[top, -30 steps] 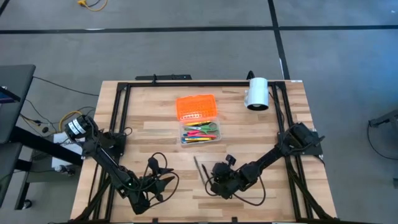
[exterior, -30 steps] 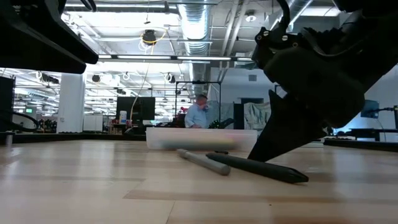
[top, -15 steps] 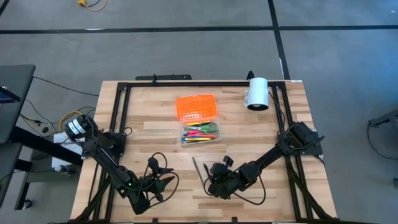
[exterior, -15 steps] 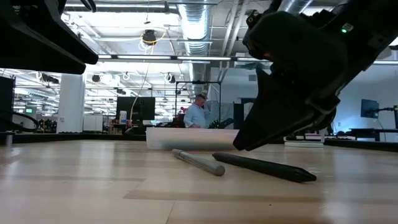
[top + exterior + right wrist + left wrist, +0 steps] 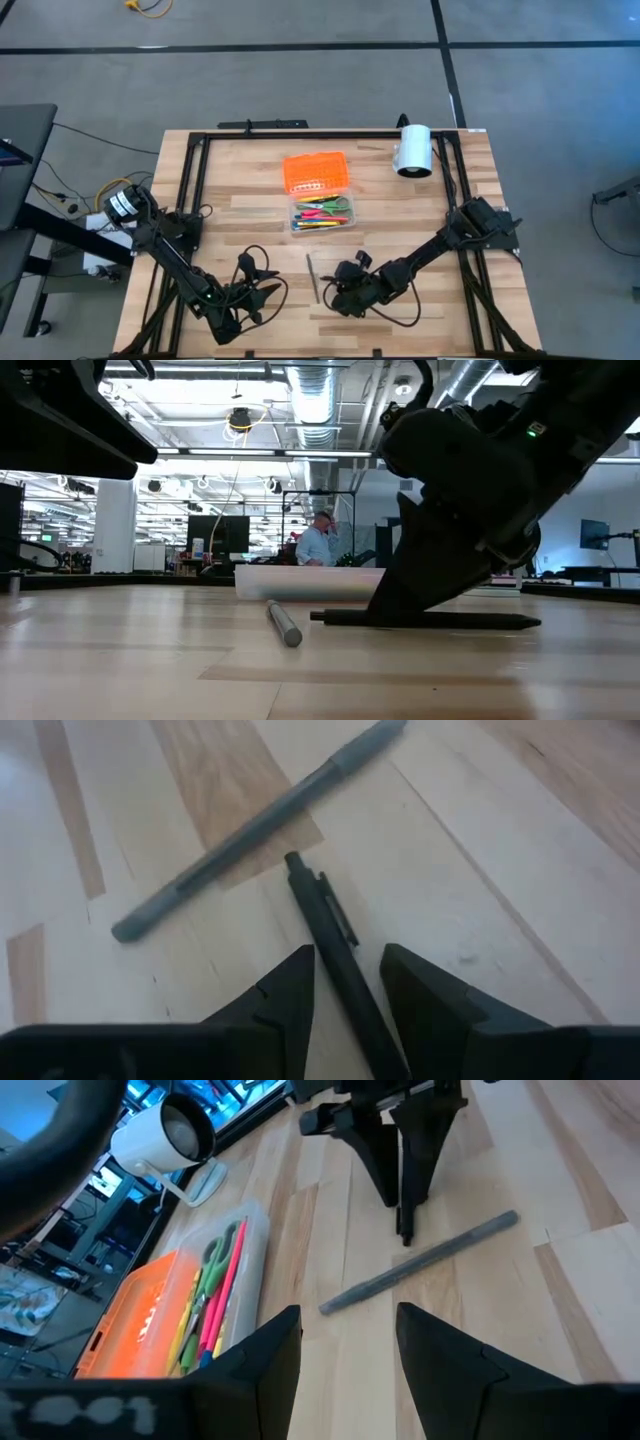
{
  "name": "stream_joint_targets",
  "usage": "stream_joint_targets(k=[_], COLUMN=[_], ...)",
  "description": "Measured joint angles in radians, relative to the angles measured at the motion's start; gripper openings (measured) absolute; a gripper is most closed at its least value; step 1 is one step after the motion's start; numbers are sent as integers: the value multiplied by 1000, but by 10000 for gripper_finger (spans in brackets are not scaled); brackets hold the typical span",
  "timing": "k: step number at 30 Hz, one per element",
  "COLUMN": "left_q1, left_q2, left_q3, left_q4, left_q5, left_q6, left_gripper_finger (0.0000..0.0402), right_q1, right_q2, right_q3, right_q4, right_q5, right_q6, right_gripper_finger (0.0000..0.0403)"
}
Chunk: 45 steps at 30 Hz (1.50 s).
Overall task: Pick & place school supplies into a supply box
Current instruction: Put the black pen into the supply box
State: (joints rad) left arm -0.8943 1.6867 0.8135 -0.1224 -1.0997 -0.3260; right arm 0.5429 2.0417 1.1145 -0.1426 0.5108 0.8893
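Black pen (image 5: 335, 952) flat on table, between spread fingers of right gripper (image 5: 348, 988); left gripper (image 5: 348, 1338) spread, idle near-left.

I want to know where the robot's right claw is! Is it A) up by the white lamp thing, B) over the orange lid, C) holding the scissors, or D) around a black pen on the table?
D: the right claw has its fingers open on either side of the black pen, which lies on the table beside a grey pen.
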Motion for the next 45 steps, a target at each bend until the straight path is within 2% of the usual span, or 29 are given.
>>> stream_joint_targets(k=[8,14,20,26,29,36,42,45], left_q1=[0,0,0,0,0,0,0,0], left_q2=[0,0,0,0,0,0,0,0], left_q3=[0,0,0,0,0,0,0,0], left_q4=[-1,-1,-2,-3,-3,-3,-3,-4], left_q5=[6,6,6,22,22,22,21,21], left_q6=[0,0,0,0,0,0,0,0], left_gripper_finger=[157,157,157,157,157,157,157,157], right_q1=[8,12,-18,-43,-48,-41,-41,-41], right_q2=[-2,-3,-13,-17,-18,-18,-20,-20], right_q3=[4,4,4,6,6,6,6,6], right_q4=[-144,-165,-166,-162,-162,-162,-164,-163], right_q5=[-18,-36,-151,-232,-238,-239,-244,-244], right_q6=[-138,-252,-261,-270,-278,-278,-289,-289], right_gripper_finger=[122,122,100,40,13,26,7,14])
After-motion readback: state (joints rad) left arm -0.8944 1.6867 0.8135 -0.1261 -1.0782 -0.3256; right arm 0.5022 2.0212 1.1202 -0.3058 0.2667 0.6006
